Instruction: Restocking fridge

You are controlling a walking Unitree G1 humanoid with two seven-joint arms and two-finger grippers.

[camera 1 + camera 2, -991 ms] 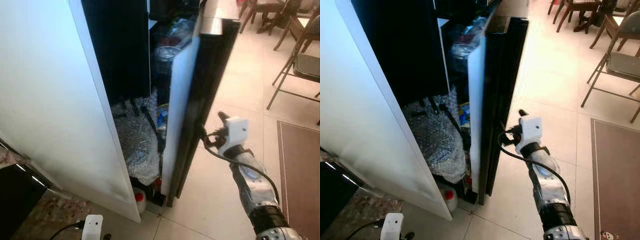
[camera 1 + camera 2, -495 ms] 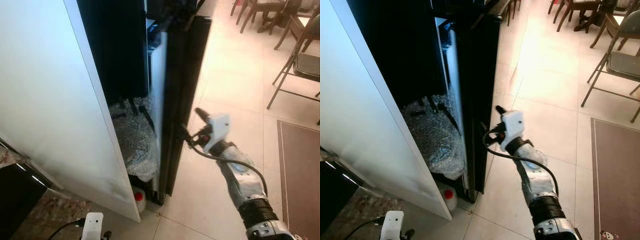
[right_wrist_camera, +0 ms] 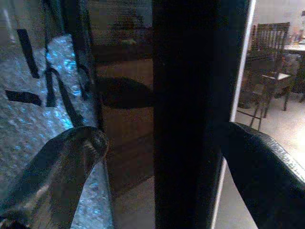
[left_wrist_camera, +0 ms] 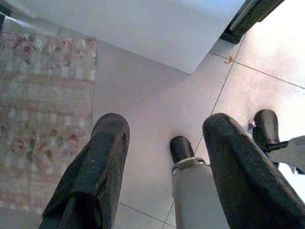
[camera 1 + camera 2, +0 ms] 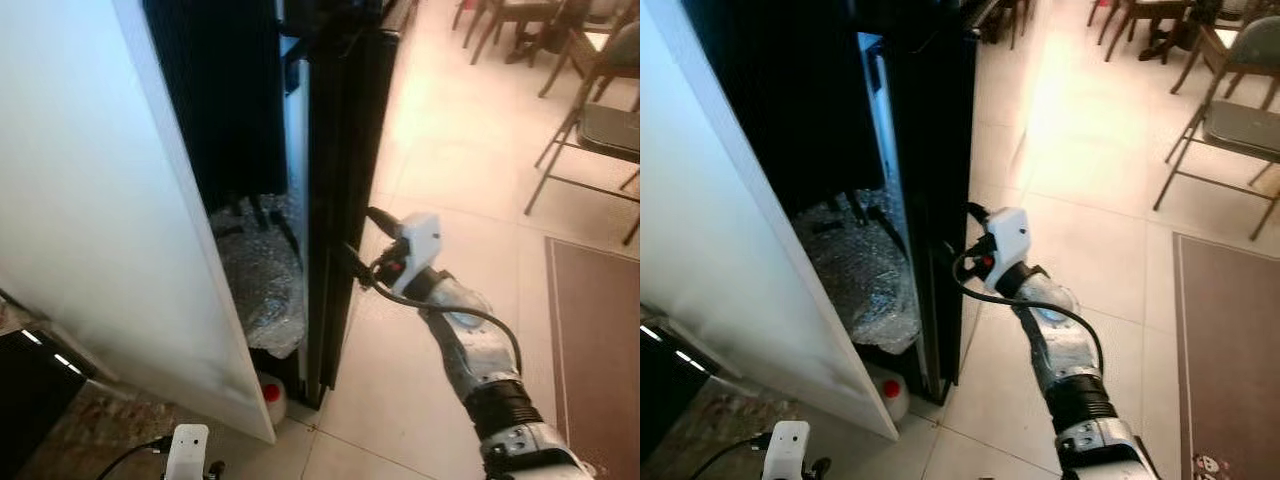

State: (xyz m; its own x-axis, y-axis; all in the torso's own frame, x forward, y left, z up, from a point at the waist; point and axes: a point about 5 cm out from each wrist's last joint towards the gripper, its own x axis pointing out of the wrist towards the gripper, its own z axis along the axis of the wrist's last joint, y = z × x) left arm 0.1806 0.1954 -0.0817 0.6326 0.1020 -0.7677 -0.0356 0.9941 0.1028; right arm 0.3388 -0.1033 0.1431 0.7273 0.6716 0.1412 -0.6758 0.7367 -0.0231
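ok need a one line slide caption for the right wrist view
Right gripper open, its long black fingers either side of the glossy black fridge door edge, crinkled bubble wrap beyond.

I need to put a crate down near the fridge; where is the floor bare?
Bare tiles lie between the black fridge door and the folding chair. Crowded: the gap behind the door, with bubble wrap and a red-capped bottle.

No legible text, label, brand, number or sign appears in any view. The black fridge door (image 5: 335, 180) carries no readable marking on its face or edge. The white panel (image 5: 90, 200) at 9 o'clock is plain. The bubble wrap (image 5: 855, 270) inside the fridge shows no print. The small bottle with a red cap (image 5: 890, 390) at floor level is too small to read.
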